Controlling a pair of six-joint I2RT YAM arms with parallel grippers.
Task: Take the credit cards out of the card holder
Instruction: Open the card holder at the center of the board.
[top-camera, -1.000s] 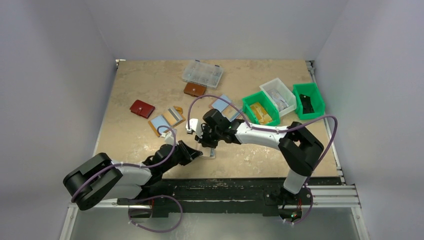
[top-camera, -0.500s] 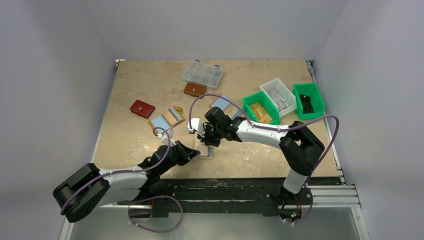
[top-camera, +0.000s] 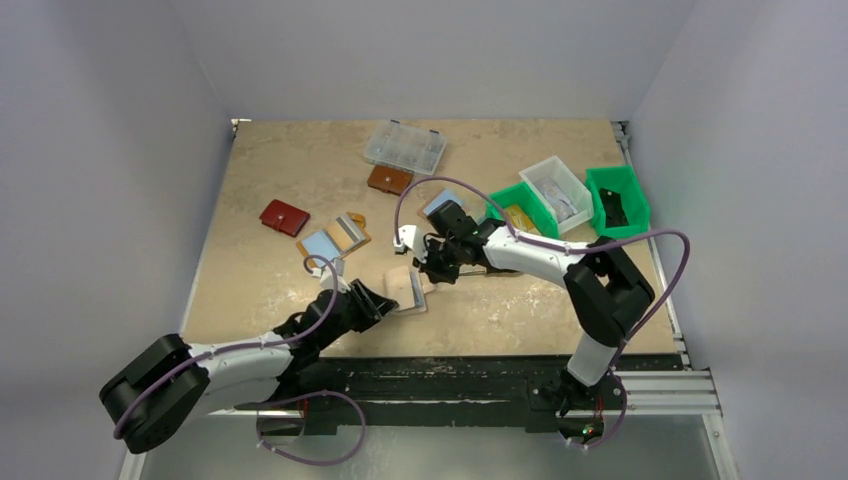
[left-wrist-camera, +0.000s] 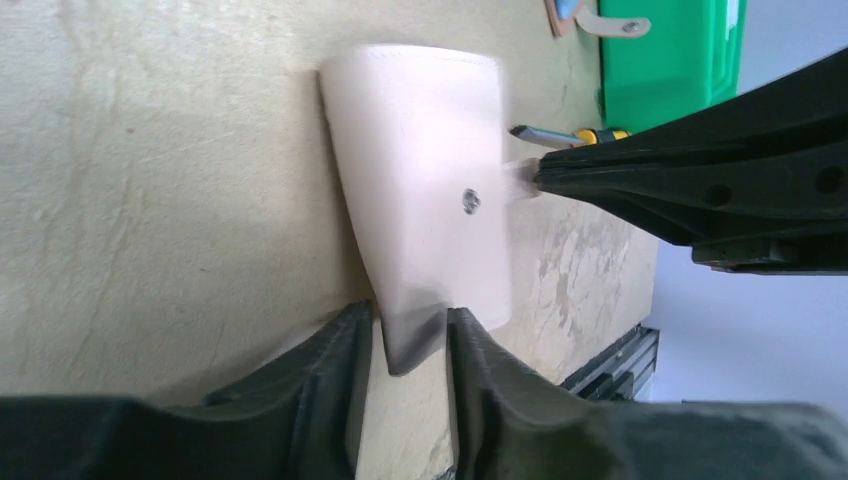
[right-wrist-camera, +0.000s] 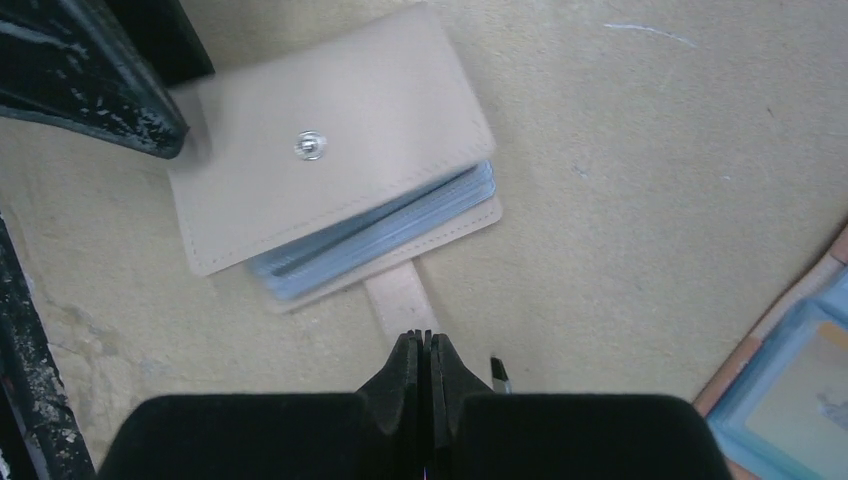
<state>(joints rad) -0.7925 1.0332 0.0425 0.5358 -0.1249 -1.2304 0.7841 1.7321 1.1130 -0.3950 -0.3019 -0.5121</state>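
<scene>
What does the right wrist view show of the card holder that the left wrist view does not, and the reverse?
Only the right wrist view: pale blue sleeves inside the card holder, and its snap tab in sharp outline. Only the left wrist view: the holder's edge between the fingers of the left pincer, and a green bin behind. Both: the tan holder lying on the table, silver snap stud up, the right pincer shut at its tab.

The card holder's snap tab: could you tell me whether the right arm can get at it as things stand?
Probably yes. The snap tab lies unfastened and bare, its free end right at the right gripper's shut fingertips, nothing between. The left gripper straddles the card holder's far corner, clear of it.
</scene>
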